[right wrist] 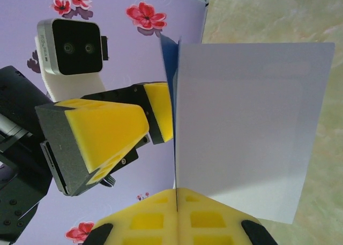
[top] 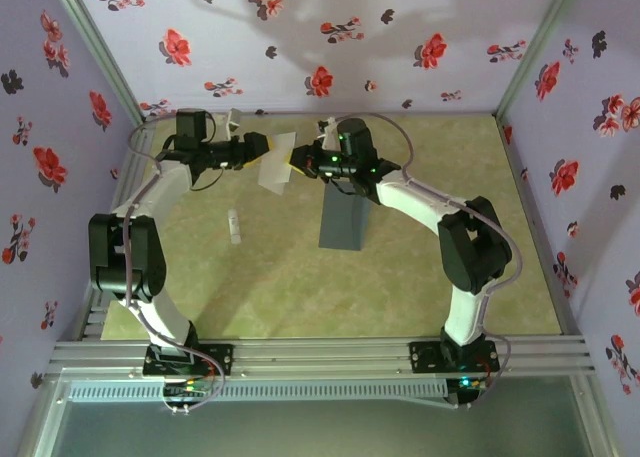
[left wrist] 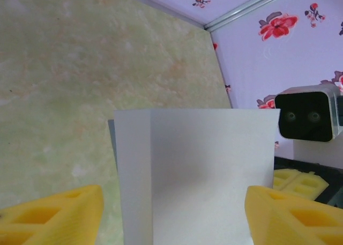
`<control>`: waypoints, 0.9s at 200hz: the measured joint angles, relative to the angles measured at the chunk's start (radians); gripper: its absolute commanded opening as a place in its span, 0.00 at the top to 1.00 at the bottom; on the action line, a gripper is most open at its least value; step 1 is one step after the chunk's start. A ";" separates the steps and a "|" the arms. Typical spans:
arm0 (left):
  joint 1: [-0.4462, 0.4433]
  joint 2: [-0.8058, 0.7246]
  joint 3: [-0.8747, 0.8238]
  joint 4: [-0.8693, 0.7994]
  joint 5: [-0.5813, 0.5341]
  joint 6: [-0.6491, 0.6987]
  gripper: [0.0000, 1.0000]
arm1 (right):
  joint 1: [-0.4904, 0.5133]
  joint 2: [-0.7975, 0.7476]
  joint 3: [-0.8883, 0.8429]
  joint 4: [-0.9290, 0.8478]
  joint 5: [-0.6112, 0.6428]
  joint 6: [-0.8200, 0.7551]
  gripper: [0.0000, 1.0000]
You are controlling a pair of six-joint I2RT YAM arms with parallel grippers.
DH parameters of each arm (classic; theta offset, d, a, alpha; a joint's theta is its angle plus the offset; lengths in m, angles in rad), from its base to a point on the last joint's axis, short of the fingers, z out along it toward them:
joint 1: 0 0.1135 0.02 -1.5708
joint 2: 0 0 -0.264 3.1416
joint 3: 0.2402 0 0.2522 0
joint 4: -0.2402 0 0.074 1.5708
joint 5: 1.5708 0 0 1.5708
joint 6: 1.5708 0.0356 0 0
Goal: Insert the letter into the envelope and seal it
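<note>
Table (top: 300,297), mottled green; envelope (top: 342,222), flat near centre, ready for loading; letter (top: 274,165), aloft at envelope's 11 o'clock, probably raised for regrasp; right gripper (right wrist: 177,195), fingers pinched on letter's edge; left gripper (left wrist: 174,199), fingers wide apart, gripping nothing; white stick (top: 234,227), at envelope's 9 o'clock.

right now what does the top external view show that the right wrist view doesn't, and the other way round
Top external adds the grey envelope on the table and a small white stick to its left.

Right wrist adds close detail: the letter is white with a blue edge along one side, and the right gripper is pinched shut on the sheet's edge.

Both show the letter held up off the table between the right gripper and the left gripper.
</note>
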 measured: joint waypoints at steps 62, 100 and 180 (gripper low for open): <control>-0.004 0.000 -0.004 0.045 0.044 -0.036 0.57 | 0.000 0.033 0.000 0.029 0.000 0.012 1.00; -0.005 0.000 -0.005 0.062 0.062 -0.043 0.67 | 0.000 0.056 0.001 0.035 0.001 0.018 1.00; -0.005 0.000 -0.007 0.079 0.071 -0.054 1.00 | 0.000 0.060 0.002 0.035 0.001 0.018 0.93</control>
